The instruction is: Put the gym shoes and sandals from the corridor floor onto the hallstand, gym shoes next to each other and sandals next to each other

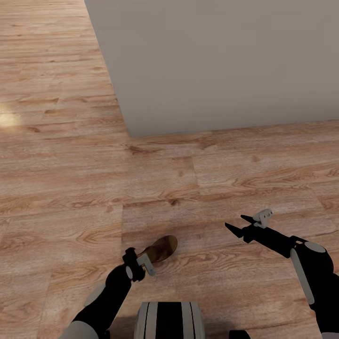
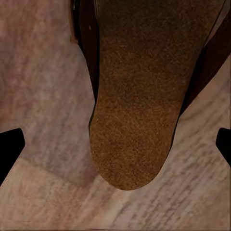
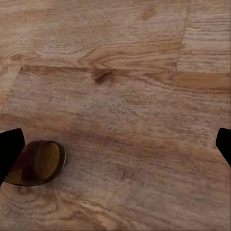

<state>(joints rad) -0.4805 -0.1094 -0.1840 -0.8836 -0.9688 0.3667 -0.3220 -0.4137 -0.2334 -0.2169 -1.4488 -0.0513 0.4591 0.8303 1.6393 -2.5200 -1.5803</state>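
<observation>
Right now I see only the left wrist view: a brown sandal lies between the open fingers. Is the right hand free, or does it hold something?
Observer: The right hand is open and holds nothing; it hangs above the wood floor.
Operator: How far is it from the sandal?
Observer: Well apart; the sandal lies on the floor to that hand's left.
Operator: What stands ahead of the robot?
Observer: A plain grey wall, its corner beyond the sandal.

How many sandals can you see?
1. One brown sandal lies on the wood floor, just ahead of the left end effector, whose fingers sit open on either side of it. The other sandal may be out of view.
</observation>
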